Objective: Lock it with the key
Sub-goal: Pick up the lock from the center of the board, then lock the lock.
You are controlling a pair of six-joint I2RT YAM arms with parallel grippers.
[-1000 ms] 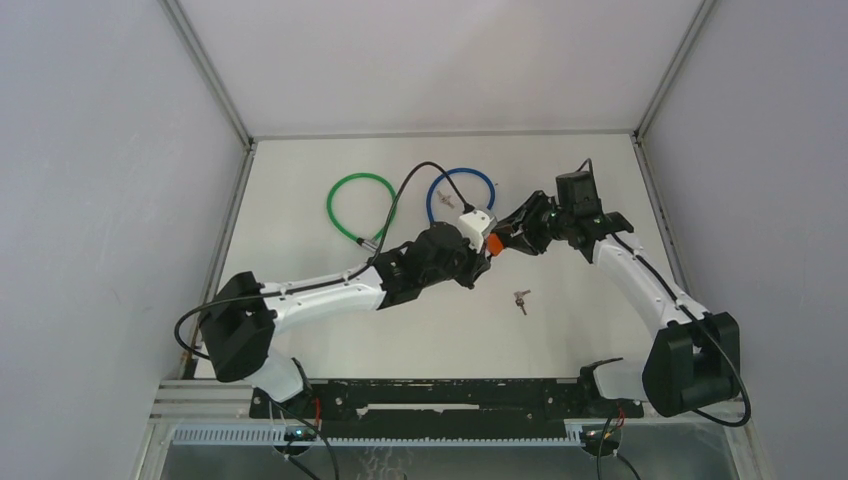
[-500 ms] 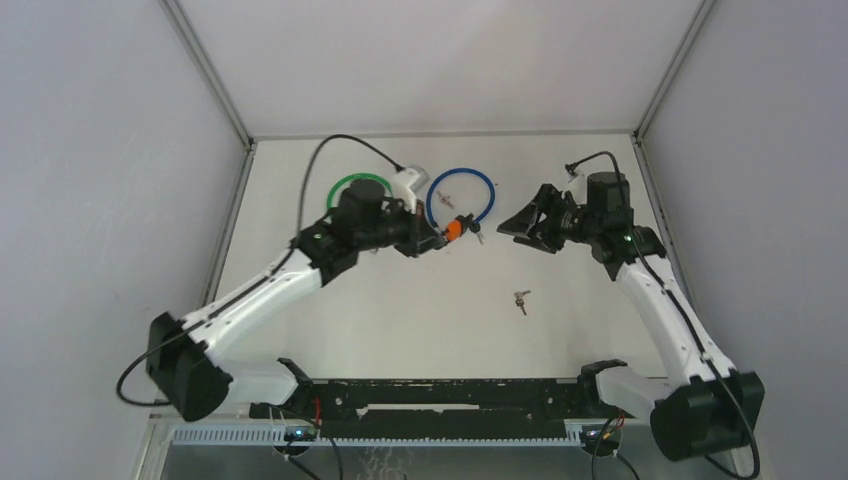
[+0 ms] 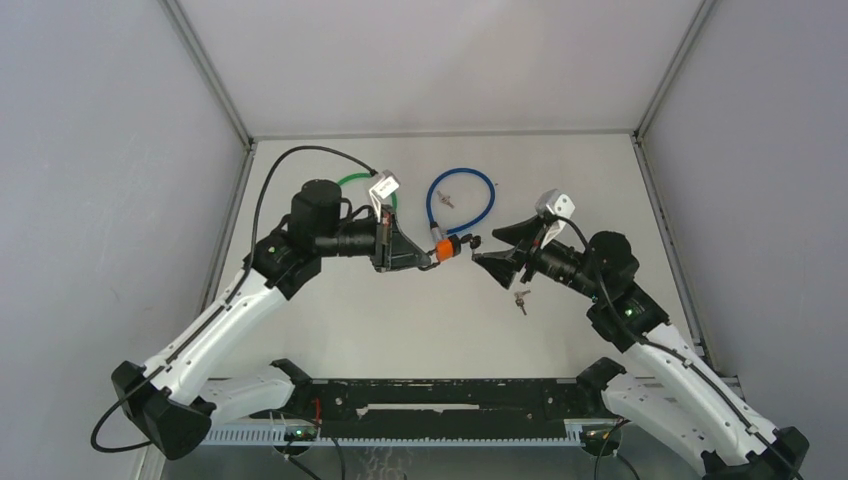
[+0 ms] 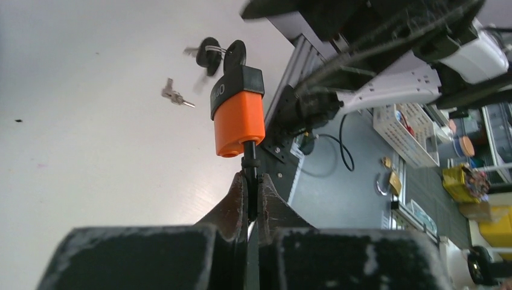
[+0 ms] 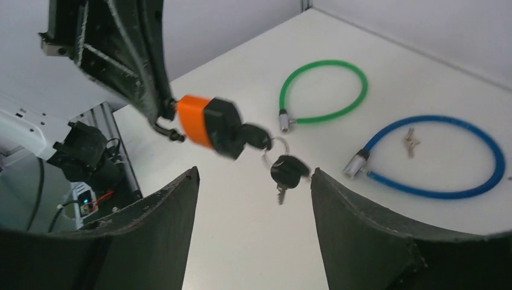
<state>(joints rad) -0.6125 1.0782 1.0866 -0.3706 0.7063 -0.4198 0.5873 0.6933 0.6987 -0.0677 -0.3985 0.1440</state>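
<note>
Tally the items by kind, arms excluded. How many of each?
Cable locks: 2, green cable lock and blue cable lock
Padlocks: 1, orange padlock
Key bunches: 3, padlock keys, keys inside blue loop, loose keys
Total: 6

The white table (image 3: 400, 320) carries a green cable loop (image 3: 350, 180) beside a blue cable loop (image 3: 461, 171). Small keys (image 3: 445, 200) lie inside the blue one, and a key bunch (image 3: 520, 299) lies nearer.

Left claw (image 3: 425, 262) grips orange padlock (image 3: 443, 249), key (image 3: 470, 241) at its end; right claw (image 3: 492, 250) spread wide just beside
</note>
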